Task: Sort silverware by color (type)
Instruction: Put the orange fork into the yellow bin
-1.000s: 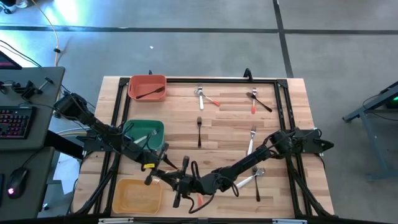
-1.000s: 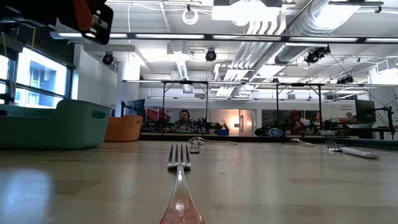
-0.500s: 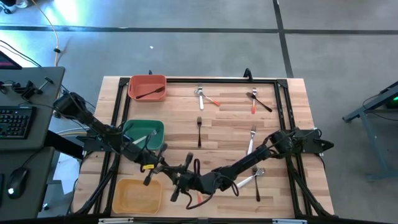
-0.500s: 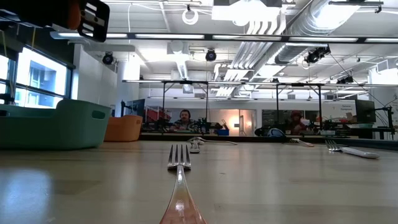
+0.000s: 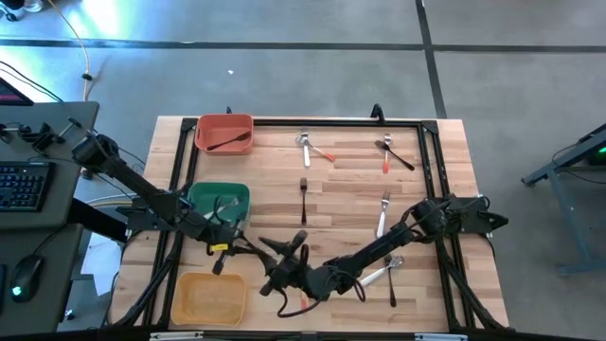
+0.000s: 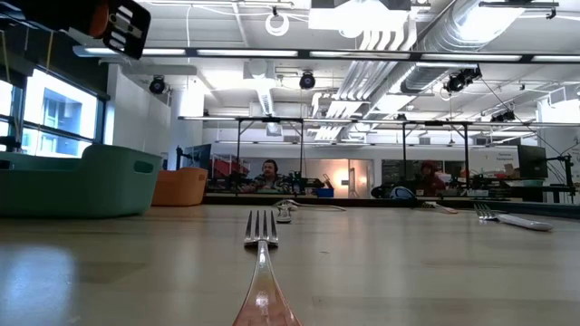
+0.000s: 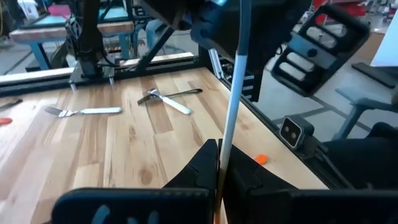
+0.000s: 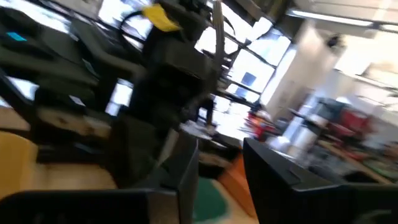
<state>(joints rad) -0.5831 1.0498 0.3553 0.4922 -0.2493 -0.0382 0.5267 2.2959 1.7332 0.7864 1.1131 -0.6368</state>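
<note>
Table (image 5: 445, 170): pale wood planks, glued in strips, edged by a black frame.
Bins: three rectangular, smooth plastic tubs with rounded corners; red bin (image 5: 203, 126), green bin (image 5: 193, 195), yellow bin (image 5: 185, 289).
Silverware, held: one slim piece with a straight white handle (image 7: 233, 93); its head is out of view.
Silverware, loose on the table: nine pieces, all on the far side of the right gripper from the left jaws. They are an orange-handled piece under the right arm, a black fork (image 5: 303, 194), a white-handled fork (image 5: 383, 213), a white-handled spoon (image 5: 377, 274) crossed with a second black fork (image 5: 392, 287), a silver spoon (image 5: 305, 144) crossed with an orange-handled piece (image 5: 325, 153), and a black spoon (image 5: 396, 154) crossed with an orange-handled fork (image 5: 386, 161).
Silverware, binned: one black piece (image 5: 227, 142) in the red bin; pale pieces in the green bin, number not readable.
Left gripper (image 7: 219, 155): jaws clamped together on the white handle, which rises straight out from between the fingertips. Arm stretched low across the green bin, with the wrist between the green and yellow bins.
Right gripper (image 5: 287, 254): jaws apart, nothing between them, just beside the left jaws and facing them. Arm reaches long and low across the table's near edge.
</note>
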